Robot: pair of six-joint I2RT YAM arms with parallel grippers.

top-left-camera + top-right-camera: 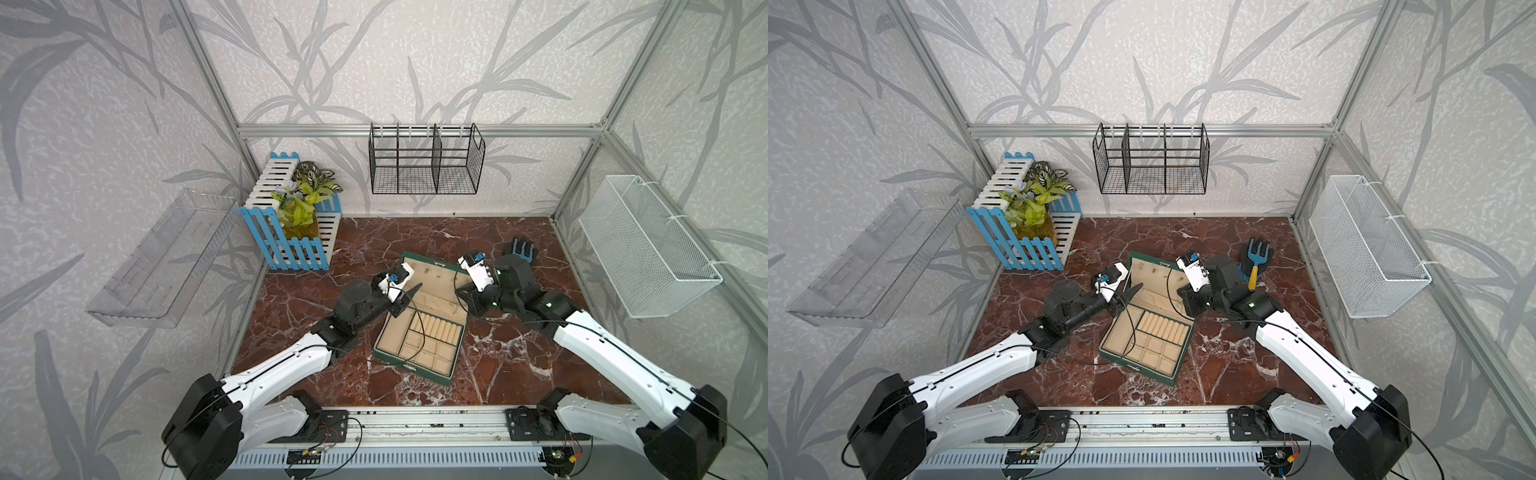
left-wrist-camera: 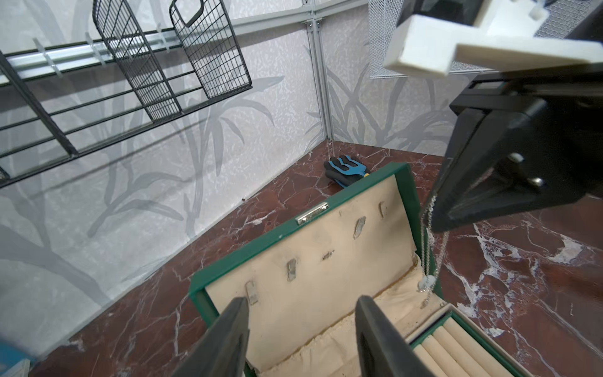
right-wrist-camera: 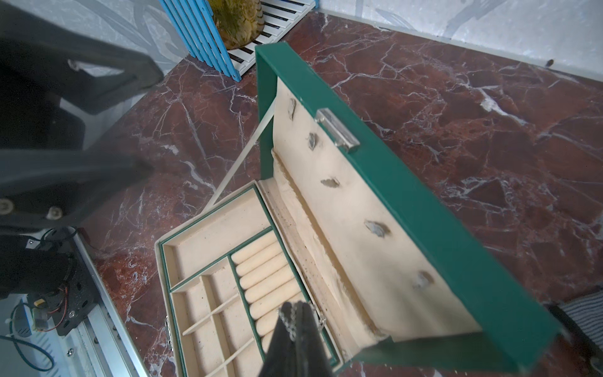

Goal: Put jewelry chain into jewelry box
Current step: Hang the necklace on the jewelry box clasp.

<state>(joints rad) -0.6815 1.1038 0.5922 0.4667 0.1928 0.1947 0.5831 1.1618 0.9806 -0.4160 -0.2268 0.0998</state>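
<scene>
Both arms reached in from the near edge of the table (image 1: pixel 365 245) over the open box (image 1: pixel 434 376). The left claw (image 1: pixel 409 297) stood about half open at the box's left end. Its black fingers (image 2: pixel 228 329) were apart and pointed at the lid's lining, with nothing between them. The right claw (image 3: pixel 295 306) was pinched tight on the chain (image 2: pixel 426 251), and a few links showed between its fingertips in the right wrist view. The thin silvery chain hung straight down in a loop beside the lid's right edge, a small round tag at its low end, over the box's back right corner. Whether it touched the lining could not be told.

The box lay skewed on the table, green outside and beige inside. Its tray held a row of ring rolls, one long compartment and several small square ones, all showing bare lining. The lid stood up behind, with hooks across its lining and a gathered pocket at its foot.

Farther back, a black glove (image 1: pixel 1245 259) lay behind the right arm with a blue hand fork (image 1: pixel 1258 251) on it. A blue and white fence planter (image 1: pixel 291 253) held a leafy plant (image 1: pixel 303 195) in the far left corner. A black wire basket (image 1: pixel 424 166) hung on the back wall and a white mesh basket (image 1: pixel 648 245) on the right wall.
</scene>
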